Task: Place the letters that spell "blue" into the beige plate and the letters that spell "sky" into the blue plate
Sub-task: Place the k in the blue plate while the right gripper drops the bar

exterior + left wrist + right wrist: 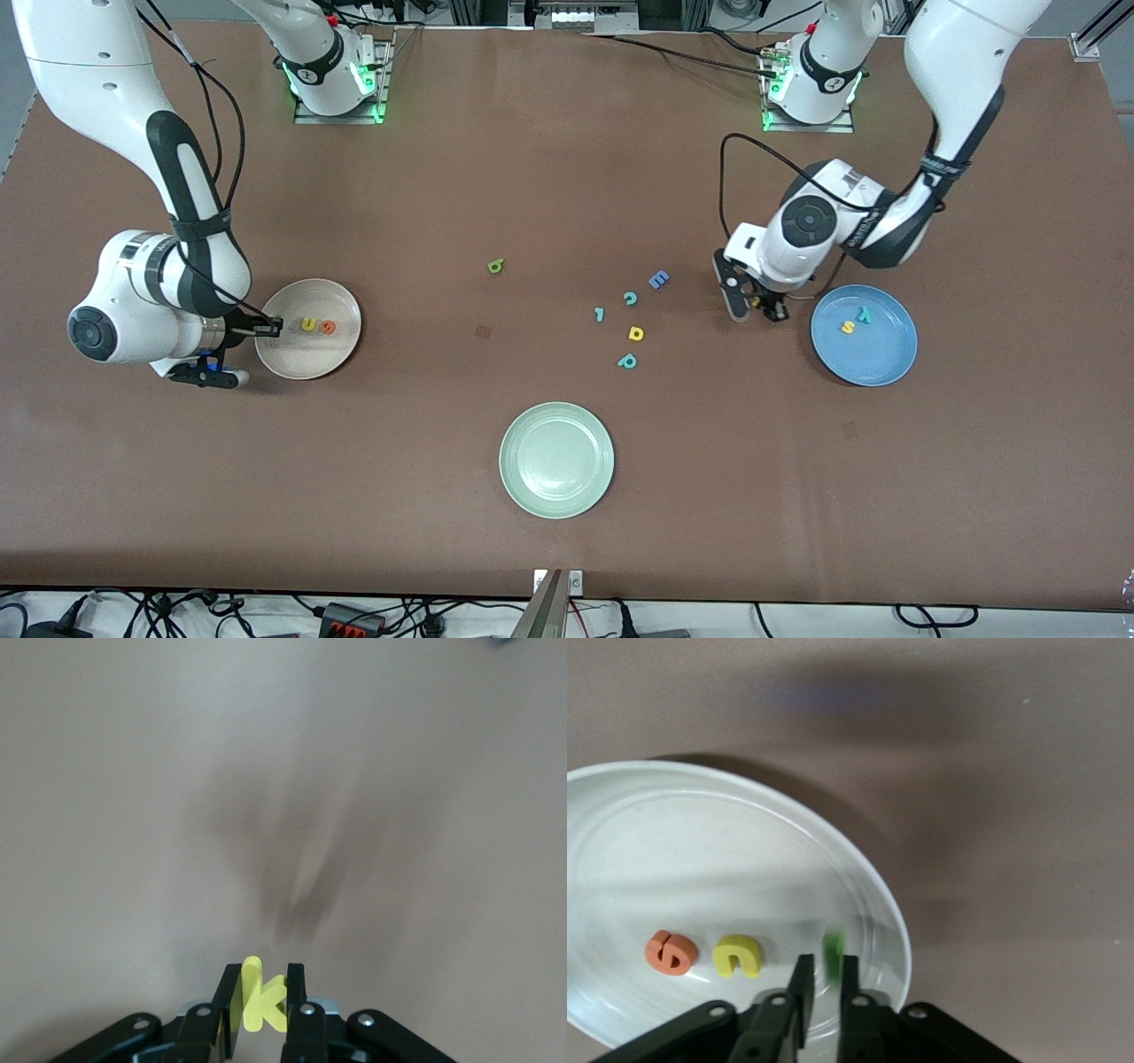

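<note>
Front view: brown matte table, cables along both long edges, green lights at both arm bases.

Counted three plates. Pale green plate taken as reference. Beige plate farther from the camera than it, toward the right arm's end. Blue plate farther too, toward the left arm's end.

Counted ten letters on show here:
- Two in the beige plate: yellow u, orange e.
- Two in the blue plate: teal y, yellow s.
- Six loose, all farther than the pale green plate: green b, blue E, teal c, teal hook letter, yellow looped letter, teal p.

Right gripper sat at the beige plate's rim. Left gripper hung over bare table beside the blue plate.

Left wrist view: left gripper clamped on yellow k above blurred table.

Right wrist view: right gripper over the beige plate, fingers slightly apart, nothing between. Blurred green bar just off the tips, beside the u and e.
</note>
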Motion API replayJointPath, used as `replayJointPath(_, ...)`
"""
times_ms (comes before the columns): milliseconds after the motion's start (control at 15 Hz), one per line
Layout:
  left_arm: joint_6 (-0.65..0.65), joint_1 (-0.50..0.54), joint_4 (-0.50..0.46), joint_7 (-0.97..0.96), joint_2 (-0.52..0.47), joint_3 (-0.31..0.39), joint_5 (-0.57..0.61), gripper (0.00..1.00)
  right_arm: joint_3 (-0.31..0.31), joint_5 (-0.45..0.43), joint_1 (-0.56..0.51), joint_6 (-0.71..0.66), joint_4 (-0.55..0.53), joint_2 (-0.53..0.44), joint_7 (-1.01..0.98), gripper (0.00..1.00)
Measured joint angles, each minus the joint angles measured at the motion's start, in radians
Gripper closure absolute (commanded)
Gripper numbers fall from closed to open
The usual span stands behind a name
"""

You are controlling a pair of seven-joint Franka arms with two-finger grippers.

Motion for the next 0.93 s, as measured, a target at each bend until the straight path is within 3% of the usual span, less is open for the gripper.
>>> replayJointPath(133, -0.132, 0.016, 0.109, 0.01, -0.011, 0.0, 0.0, 0.87, 0.01, 0.001, 0.014, 0.0, 0.011, -0.008, 0.0, 0.0)
replayJointPath(200, -0.165, 0.021, 0.145, 0.01, -0.011, 0.001, 0.0, 0.8, 0.016, 0.003, 0.035, 0.0, 0.016, -0.015, 0.002, 0.0)
replayJointPath(400, -0.19, 0.08, 0.167, 0.006, -0.001, 0.007, 0.0, 0.8, 0.024, 0.009, 0.137, 0.001, 0.024, -0.037, 0.08, 0.0)
replayJointPath(467, -0.189, 0.122, 0.166, 0.006, 0.014, 0.008, 0.0, 0.74, 0.029, 0.016, 0.181, 0.005, 0.024, -0.044, 0.129, 0.0)
replayJointPath(533, -0.185, 0.16, 0.166, 0.008, 0.03, 0.009, 0.0, 0.5, 0.032, 0.032, 0.226, 0.011, 0.024, -0.05, 0.181, 0.0)
replayJointPath(600, -0.176, 0.191, 0.167, 0.009, 0.046, 0.009, 0.0, 0.14, 0.033, 0.057, 0.269, 0.02, 0.024, -0.056, 0.224, 0.0)
replayJointPath(667, -0.166, 0.209, 0.167, 0.009, 0.058, 0.008, 0.0, 0.0, 0.034, 0.083, 0.305, 0.028, 0.02, -0.062, 0.258, 0.0)
replayJointPath(933, -0.17, 0.201, 0.208, 0.002, 0.068, -0.005, 0.0, 0.0, 0.037, 0.113, 0.452, 0.206, -0.104, -0.099, 0.36, 0.0)
